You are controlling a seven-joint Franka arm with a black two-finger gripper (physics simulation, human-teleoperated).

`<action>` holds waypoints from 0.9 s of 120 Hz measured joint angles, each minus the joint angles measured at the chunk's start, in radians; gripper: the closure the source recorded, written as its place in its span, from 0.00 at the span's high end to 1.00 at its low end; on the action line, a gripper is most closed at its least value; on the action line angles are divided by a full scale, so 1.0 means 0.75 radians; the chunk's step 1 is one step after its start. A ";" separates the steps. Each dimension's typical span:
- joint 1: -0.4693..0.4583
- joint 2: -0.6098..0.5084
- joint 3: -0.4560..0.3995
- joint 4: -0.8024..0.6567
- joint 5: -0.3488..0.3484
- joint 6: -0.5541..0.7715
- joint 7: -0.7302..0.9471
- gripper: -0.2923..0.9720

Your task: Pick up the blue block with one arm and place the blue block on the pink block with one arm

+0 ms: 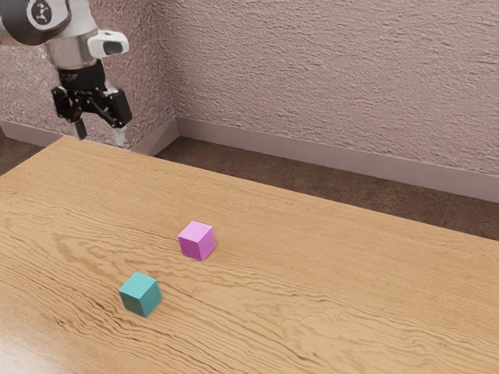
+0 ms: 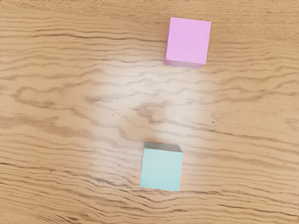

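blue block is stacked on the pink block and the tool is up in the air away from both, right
No: the blue block is not stacked on the pink block; it sits on the table apart from it, as the exterior view shows. The tool is up in the air, away from both.

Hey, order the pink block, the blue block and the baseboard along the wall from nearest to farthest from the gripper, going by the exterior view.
1. pink block and blue block, on the table below the raised gripper: too close to call, since the wrist view looks down between them.
2. baseboard, beyond and below the table's far edge: farthest.
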 joint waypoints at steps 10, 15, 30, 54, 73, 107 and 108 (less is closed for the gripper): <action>-0.002 -0.005 -0.002 -0.047 -0.009 0.041 -0.008 0.77; -0.002 -0.016 -0.003 -0.067 -0.016 0.056 -0.011 0.77; 0.005 -0.100 -0.013 -0.260 -0.060 0.150 -0.025 0.77; 0.006 -0.137 -0.020 -0.582 -0.084 0.316 -0.103 0.77; 0.006 -0.114 -0.022 -0.759 -0.121 0.520 -0.159 0.77; 0.006 -0.080 -0.021 -0.957 -0.161 0.814 -0.175 0.77; 0.006 -0.076 -0.021 -0.958 -0.158 0.821 -0.171 0.77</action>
